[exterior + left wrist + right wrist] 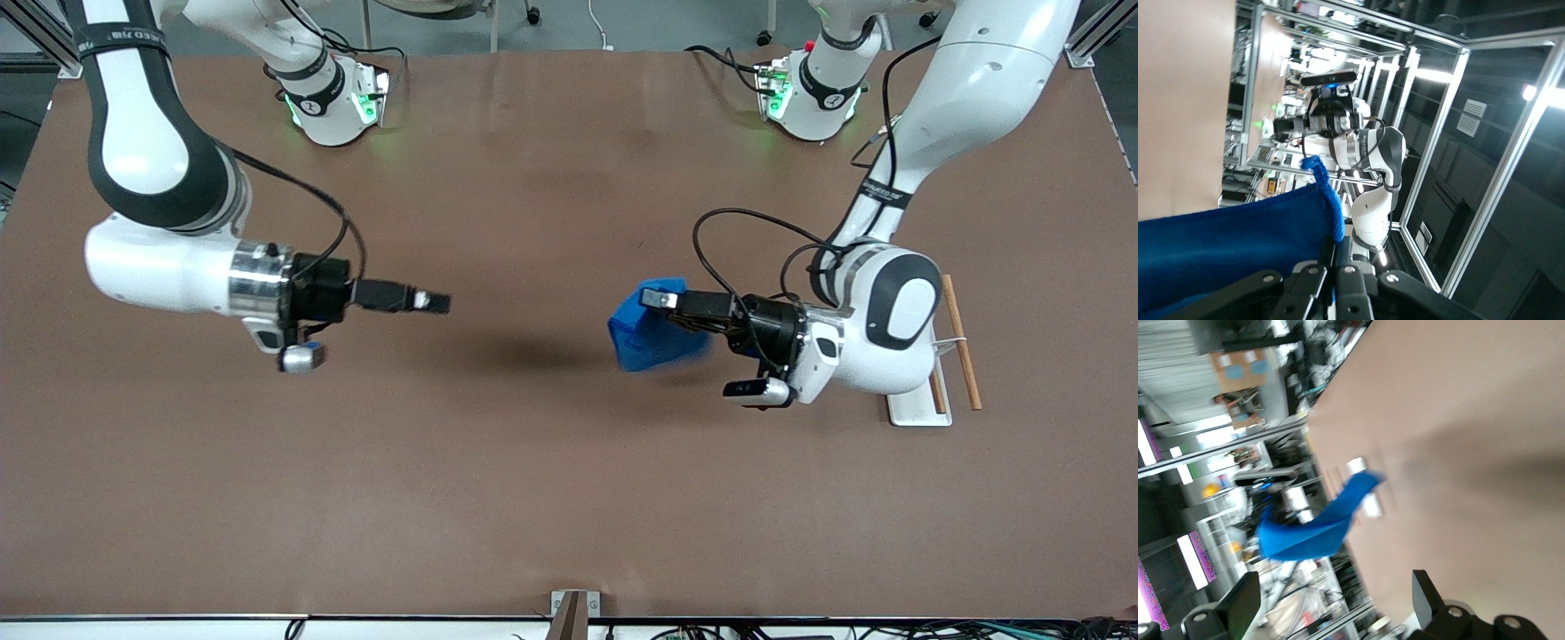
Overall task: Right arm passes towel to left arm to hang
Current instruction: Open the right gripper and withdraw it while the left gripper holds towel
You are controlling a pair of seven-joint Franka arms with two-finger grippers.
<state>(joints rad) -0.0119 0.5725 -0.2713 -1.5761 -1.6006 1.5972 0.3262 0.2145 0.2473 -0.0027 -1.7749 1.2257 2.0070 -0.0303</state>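
Over the middle of the desk (pixel 533 462), toward the left arm's end, the towel (pixel 653 333) hangs bunched in the air, pinched in the left gripper (pixel 658 300), whose jaws are shut tight on its upper edge. The right gripper (pixel 436 302) is well apart from the cloth over the desk's right-arm half, its jaws spread wide and holding nothing, so the handover looks done. What remains, by my judgement, is the hanging: the rack (pixel 956 342), a wooden rod on a white base, stands on the desk close under the left arm's wrist. To do it well, the left arm should lift the cloth clear of the desk, carry it over the rod, and let it drape evenly on both sides before the jaws part. The right arm is moving quickly away from the towel.
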